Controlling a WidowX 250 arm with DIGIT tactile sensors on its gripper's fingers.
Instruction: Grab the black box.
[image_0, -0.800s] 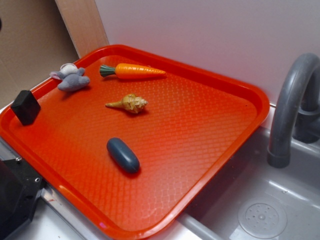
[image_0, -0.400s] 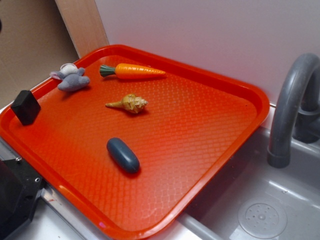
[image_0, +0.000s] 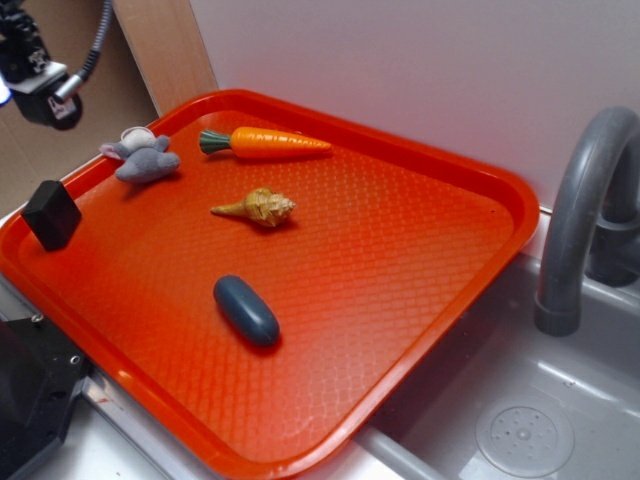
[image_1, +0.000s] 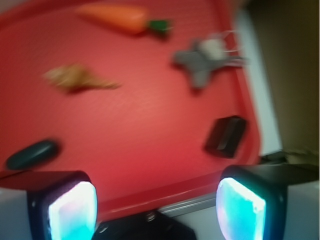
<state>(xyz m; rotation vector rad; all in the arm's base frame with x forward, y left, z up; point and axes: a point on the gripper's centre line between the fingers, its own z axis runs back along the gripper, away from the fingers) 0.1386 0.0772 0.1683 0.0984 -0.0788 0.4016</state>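
Exterior view: claw (image_0: 38, 85) just entered top-left, high above the tray's (image_0: 400, 150) left edge; absent a moment ago. Black box (image_0: 51, 213) sits untouched at the left rim, below it. Wrist view: fingers (image_1: 70, 210) spread wide, holding nothing. Approach starting; descent is next.

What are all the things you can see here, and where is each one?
Tray: one, red-orange, beside the sink.
Black box: one, black, at the tray's left edge.
Plush mouse: one, grey, tray's far left corner.
Carrot: one, orange with a green top, far side of the tray.
Seashell: one, tan, middle of the tray.
Pebble: one, dark blue, near side of the tray.
Faucet: one, grey, at the right, over the sink.
Sink: one, grey, lower right.
Gripper: one, black, open, above the tray's left side, holding nothing.
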